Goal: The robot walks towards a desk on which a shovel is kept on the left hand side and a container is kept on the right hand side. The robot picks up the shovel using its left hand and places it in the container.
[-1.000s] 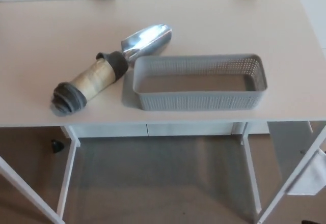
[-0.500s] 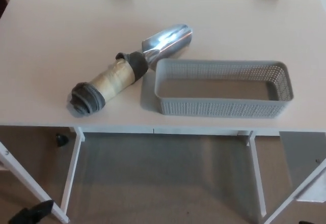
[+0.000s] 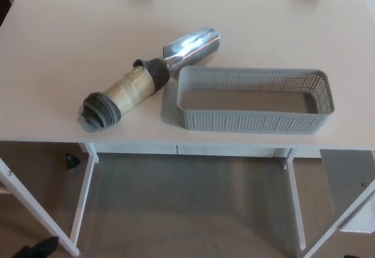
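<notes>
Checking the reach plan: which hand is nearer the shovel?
Left, probably: a black shape, likely the left hand, shows at the bottom-left edge, below the shovel handle. The right hand is not in view.

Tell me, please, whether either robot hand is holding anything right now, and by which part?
Nothing is held. Only the tip of the left hand is in view, at the bottom-left edge; the shovel lies untouched on the desk, beside the empty grey basket.

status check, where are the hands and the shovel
Left hand tip at the bottom-left edge, right hand out of view. Silver metal shovel with tan handle flat on white desk, untouched, left of empty grey perforated container. Nothing in the way.
</notes>
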Robot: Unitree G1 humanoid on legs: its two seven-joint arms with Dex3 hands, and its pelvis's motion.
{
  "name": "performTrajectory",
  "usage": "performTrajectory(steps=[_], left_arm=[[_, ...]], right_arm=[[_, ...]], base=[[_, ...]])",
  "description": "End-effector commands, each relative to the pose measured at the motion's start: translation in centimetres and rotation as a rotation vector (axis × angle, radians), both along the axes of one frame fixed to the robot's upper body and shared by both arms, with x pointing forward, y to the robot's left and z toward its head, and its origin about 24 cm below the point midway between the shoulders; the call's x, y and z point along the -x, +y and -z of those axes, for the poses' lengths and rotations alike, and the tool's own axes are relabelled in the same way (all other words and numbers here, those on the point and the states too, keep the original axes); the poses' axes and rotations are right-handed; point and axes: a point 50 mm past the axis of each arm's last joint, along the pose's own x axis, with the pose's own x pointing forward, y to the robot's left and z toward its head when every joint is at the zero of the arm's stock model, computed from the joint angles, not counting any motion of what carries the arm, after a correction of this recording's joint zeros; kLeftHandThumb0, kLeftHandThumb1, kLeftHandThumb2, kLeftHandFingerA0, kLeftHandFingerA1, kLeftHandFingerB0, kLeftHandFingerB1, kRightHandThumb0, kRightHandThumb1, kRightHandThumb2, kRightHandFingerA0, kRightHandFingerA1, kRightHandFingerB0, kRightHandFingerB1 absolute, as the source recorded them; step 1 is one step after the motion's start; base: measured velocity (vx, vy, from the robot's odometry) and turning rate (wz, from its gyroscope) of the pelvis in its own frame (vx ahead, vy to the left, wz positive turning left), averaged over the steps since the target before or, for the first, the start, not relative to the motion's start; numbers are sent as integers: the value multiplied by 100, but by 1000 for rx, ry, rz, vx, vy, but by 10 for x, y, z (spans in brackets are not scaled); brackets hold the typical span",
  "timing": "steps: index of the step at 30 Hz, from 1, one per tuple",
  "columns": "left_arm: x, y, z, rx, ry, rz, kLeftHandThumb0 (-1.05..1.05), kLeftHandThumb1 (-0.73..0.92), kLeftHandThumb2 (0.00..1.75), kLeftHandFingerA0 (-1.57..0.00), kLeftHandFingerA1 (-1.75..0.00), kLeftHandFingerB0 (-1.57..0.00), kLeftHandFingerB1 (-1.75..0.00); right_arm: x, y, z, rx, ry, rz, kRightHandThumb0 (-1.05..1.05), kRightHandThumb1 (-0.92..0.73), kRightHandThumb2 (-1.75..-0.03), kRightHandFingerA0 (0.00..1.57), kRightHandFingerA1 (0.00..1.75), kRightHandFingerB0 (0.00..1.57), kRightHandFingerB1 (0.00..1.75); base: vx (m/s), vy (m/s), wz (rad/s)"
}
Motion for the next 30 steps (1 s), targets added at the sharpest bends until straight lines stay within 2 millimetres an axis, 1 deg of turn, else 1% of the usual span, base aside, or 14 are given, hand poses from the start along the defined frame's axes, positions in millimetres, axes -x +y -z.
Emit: performTrajectory(steps=[1, 2, 6, 7, 8, 9, 13, 16, 17, 21, 26, 27, 28, 30], left_arm=[[9, -15, -19, -140, -137, 189, -67, 74, 63, -38, -33, -26, -30], [11, -25, -39, -145, -233, 255, -70, 60, 85, -32, -43, -21, -40], [-2, -64, -154, -60, -739, 443, -56, 55, 75, -27, -40, -18, -37], [-8, -67, -179, -54, -857, 460, -50, 63, 59, -33, -32, -24, -29], [-13, -70, -197, -70, -932, 471, -50, 63, 59, -33, -32, -24, -29], [-13, -70, -197, -69, -930, 470, -50, 63, 59, -33, -32, -24, -29], [-37, -75, -272, -128, -1249, 498, -54, 48, 72, -29, -43, -23, -39], [-54, -73, -293, -217, -1350, 479, -54, 46, 72, -30, -43, -25, -40], [-76, -71, -307, -273, -1368, 459, -50, 55, 58, -31, -32, -29, -30], [-118, -69, -327, -465, -1370, 387, -67, 57, 57, -28, -32, -25, -30], [-164, -75, -327, -614, -1269, 364, -67, 54, 57, -24, -31, -21, -28], [-183, -77, -322, -622, -1215, 354, -32, 29, 89, -6, -50, -6, -48], [-192, -78, -319, -637, -1187, 351, -66, 56, 58, -20, -30, -19, -28], [-208, -78, -316, -681, -1130, 343, -67, 56, 58, -20, -30, -18, -27]], right_arm=[[7, -8, -4, 14, 1, -5, -39, -71, -60, 50, 50, 34, 41], [6, -8, -3, 14, -3, -6, -38, -71, -60, 50, 51, 34, 42], [2, -6, -3, 18, -4, -5, -37, -70, -60, 51, 51, 34, 42], [0, -6, -3, 18, -7, -5, -37, -70, -60, 52, 51, 35, 42], [-2, -6, -4, 25, -12, -9, -37, -70, -60, 52, 51, 35, 42], [-2, -6, -4, 25, -12, -9, -37, -70, -60, 52, 51, 35, 42], [-5, -5, -8, 37, -22, -27, -37, -71, -60, 52, 53, 35, 42], [-8, -5, -9, 30, -28, -25, -37, -70, -60, 52, 53, 35, 42], [-8, -7, -8, 26, -24, -25, -41, -69, -60, 51, 51, 35, 42], [-11, -7, -8, 50, -20, -34, -38, -70, -60, 52, 52, 36, 42], [-13, -6, -8, 32, -25, -25, -36, -70, -60, 52, 52, 34, 41], [-14, -6, -8, 43, -29, -35, -37, -70, -60, 52, 53, 35, 42], [-14, -6, -8, 47, -32, -41, -37, -71, -60, 52, 52, 35, 42], [-16, -5, -9, 58, -33, -49, -37, -71, -60, 53, 52, 36, 42]], base=[[0, 0, 0], [0, 0, 0], [0, 0, 0], [0, 0, 0], [0, 0, 0], [0, 0, 0], [0, 0, 0], [0, 0, 0], [0, 0, 0], [0, 0, 0], [0, 0, 0], [0, 0, 0], [0, 0, 0], [0, 0, 0]])
